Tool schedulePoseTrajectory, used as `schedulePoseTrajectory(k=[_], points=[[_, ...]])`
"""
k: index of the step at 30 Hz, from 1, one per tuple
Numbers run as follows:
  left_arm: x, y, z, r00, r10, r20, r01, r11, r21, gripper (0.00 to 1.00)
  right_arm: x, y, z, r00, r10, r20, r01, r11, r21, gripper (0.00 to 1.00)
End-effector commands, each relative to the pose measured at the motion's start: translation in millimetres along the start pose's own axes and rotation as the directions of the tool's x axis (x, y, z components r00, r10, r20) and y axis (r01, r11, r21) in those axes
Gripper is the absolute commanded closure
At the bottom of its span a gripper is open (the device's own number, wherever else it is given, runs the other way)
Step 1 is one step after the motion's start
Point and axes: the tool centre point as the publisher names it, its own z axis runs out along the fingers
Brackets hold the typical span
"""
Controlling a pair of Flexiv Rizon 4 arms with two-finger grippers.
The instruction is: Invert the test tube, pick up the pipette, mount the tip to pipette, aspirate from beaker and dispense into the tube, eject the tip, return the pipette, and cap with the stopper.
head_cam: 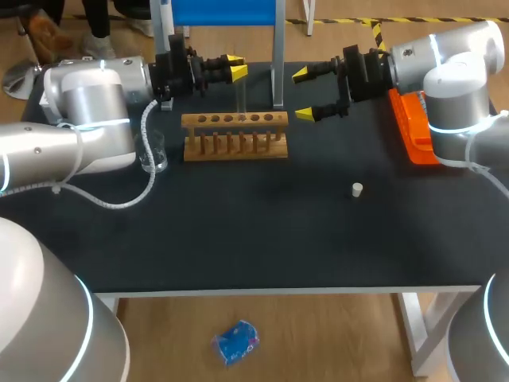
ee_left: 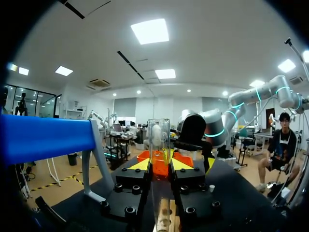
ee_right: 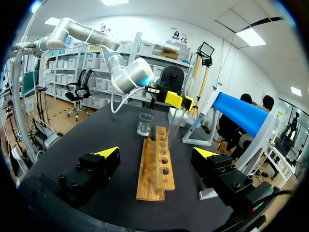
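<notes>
Left claw [head_cam: 235,68] clamped on the test tube [ee_left: 158,137]; right claw [head_cam: 305,95] spread wide apart.
We note the tube upright between the left fingers, upper centre of the head view, just above the wooden rack [head_cam: 235,135]. The right claw faces it from the upper right, near but not touching. Beaker [head_cam: 153,151] stands left of the rack, beside the left arm. Small white stopper [head_cam: 357,189] lies by itself on the dark surface [head_cam: 262,239], right of centre. Orange tray [head_cam: 409,131] sits under the right arm.

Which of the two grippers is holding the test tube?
The left gripper: it is shut on the test tube, while the right gripper stands wide open and empty.
</notes>
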Motion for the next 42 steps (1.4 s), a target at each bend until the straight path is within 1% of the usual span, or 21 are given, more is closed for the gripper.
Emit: schedulePoseTrajectory(k=[1, 12, 24, 42], points=[[-1.2, 5.1, 0.8, 1.0, -0.001, -0.002, 0.001, 1.0, 0.006, 1.0, 0.1, -0.1, -0.2, 1.0, -0.001, 0.0, 0.001, 1.0, 0.001, 0.0], [-0.5, 15.4, 1.7, 1.0, -0.014, -0.005, 0.014, 1.0, 0.008, 1.0, 0.1, -0.1, -0.2, 1.0, -0.001, 0.0, 0.001, 1.0, 0.001, 0.0], [-0.4, 21.5, 2.3, 1.0, -0.016, 0.002, 0.016, 1.0, 0.022, 1.0, 0.1, -0.1, -0.2, 1.0, -0.001, 0.0, 0.001, 1.0, 0.001, 0.0], [5.8, 39.5, -2.4, 0.999, -0.034, 0.02, 0.033, 0.999, 0.03, 1.0, 0.1, -0.1, -0.2, 1.0, -0.001, 0.0, 0.001, 1.0, 0.001, 0.0]])
